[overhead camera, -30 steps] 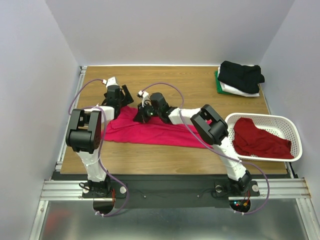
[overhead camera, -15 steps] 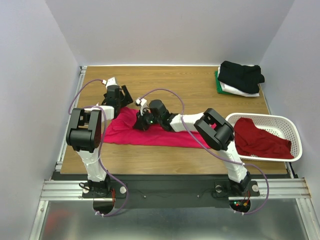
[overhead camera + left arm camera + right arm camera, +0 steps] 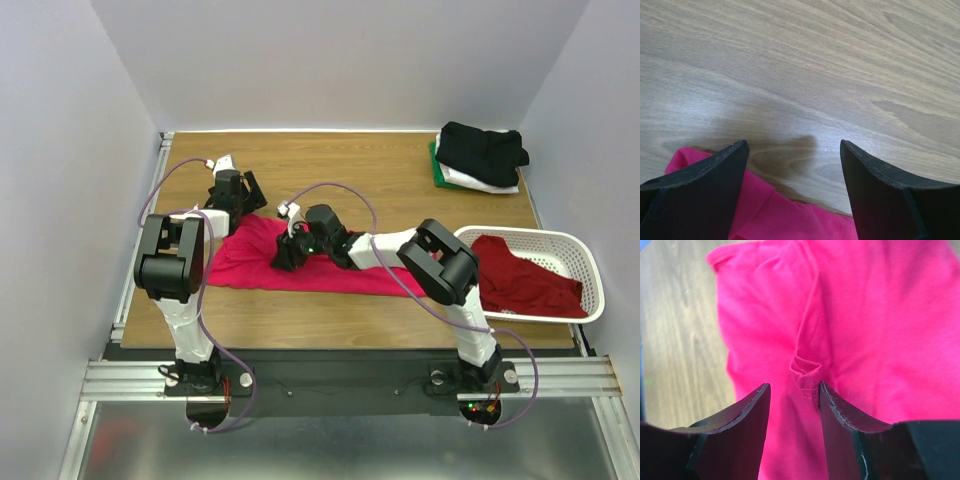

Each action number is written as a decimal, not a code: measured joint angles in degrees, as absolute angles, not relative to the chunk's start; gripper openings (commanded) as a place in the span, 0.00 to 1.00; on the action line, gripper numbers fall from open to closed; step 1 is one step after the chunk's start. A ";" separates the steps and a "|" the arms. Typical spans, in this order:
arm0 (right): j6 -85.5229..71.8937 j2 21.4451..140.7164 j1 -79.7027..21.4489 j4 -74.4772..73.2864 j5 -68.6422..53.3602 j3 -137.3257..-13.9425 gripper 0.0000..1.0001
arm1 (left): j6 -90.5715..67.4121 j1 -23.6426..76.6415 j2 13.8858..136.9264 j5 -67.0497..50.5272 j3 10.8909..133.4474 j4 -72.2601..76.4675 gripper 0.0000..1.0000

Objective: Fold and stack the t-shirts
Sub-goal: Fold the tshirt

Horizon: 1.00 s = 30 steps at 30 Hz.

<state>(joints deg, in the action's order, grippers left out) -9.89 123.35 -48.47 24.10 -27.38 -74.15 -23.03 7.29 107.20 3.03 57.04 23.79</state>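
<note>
From above, I see the pink-red t-shirt [image 3: 250, 262] lying mid-table [image 3: 400, 180], my right gripper [image 3: 285, 258] down on it and my left gripper [image 3: 240, 195] at its far left corner. On the left wrist view the fingers [image 3: 705, 190] are spread wide over bare wood, with the shirt's edge beneath them. On the right wrist view the fingers [image 3: 735, 430] are parted, and a raised fold [image 3: 805, 371] sits loose between them.

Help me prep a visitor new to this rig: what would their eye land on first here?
The bright pink-red t-shirt spread left of centre on the table, with the right pincer low over a raised fold in it, jaws parted. Then the folded pile, black on top, in the far right corner, and the white basket at the right edge holding a dark red shirt.
</note>
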 measured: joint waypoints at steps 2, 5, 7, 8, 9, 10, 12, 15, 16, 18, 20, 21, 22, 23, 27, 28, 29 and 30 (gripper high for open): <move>-9.52 122.48 -48.75 24.49 -28.64 -72.93 0.50 | -23.03 7.29 107.20 3.03 57.08 23.75 0.86; -8.58 121.71 -48.95 24.56 -30.70 -71.57 0.50 | -23.03 7.29 107.20 3.05 57.14 23.64 0.86; -7.44 121.27 -49.06 24.53 -32.23 -70.72 0.50 | -23.03 7.29 107.20 3.05 57.17 23.62 0.86; -6.94 121.10 -49.10 24.49 -32.77 -70.39 0.50 | -23.03 7.29 107.20 3.05 57.17 23.57 0.86; -6.02 120.62 -49.17 24.47 -33.43 -69.52 0.50 | -23.03 7.29 107.20 3.05 57.17 23.49 0.86; -5.48 120.18 -49.23 24.38 -33.74 -68.86 0.50 | -23.03 7.29 107.20 3.05 57.17 23.46 0.86; -4.58 119.35 -49.32 24.18 -33.50 -67.99 0.51 | -23.03 7.29 107.20 3.03 57.25 23.27 0.86; -3.86 118.74 -49.39 24.03 -32.56 -67.75 0.51 | -23.03 7.29 107.20 3.05 57.28 23.27 0.86; -3.77 118.63 -49.43 24.03 -31.70 -67.77 0.51 | -23.03 7.29 107.20 3.05 57.30 23.22 0.86; -3.62 118.43 -49.50 24.03 -29.52 -67.77 0.52 | -23.03 7.29 107.20 3.05 57.39 23.09 0.86; -3.57 118.13 -49.47 23.86 -27.73 -67.77 0.52 | -23.03 7.29 107.20 3.05 57.45 23.05 0.86; -3.44 117.78 -49.47 23.55 -26.76 -67.77 0.53 | -23.03 7.29 107.20 3.05 57.47 23.05 0.86; -3.38 117.38 -49.47 23.44 -26.06 -67.77 0.54 | -23.03 7.29 107.20 3.05 57.47 23.05 0.86; -3.27 116.77 -49.47 23.38 -25.15 -67.77 0.54 | -23.03 7.29 107.20 3.05 57.47 23.03 0.86; -3.20 114.28 -49.41 23.46 -23.53 -67.77 0.58 | -23.03 7.29 107.20 3.05 57.47 22.94 0.86; -3.27 113.93 -49.41 23.79 -23.55 -67.92 0.59 | -23.03 7.29 107.20 3.05 57.47 22.92 0.86; -3.29 113.89 -49.39 24.21 -23.77 -68.23 0.60 | -23.03 7.29 107.20 3.05 57.47 22.92 0.86; -3.44 113.95 -49.36 24.58 -24.01 -68.55 0.62 | -23.03 7.29 107.20 3.03 57.47 22.92 0.86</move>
<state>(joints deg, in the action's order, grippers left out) -3.44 113.95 -49.36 24.58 -24.01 -68.55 -23.03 7.29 107.20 3.03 57.47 22.92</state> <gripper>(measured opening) 0.585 0.855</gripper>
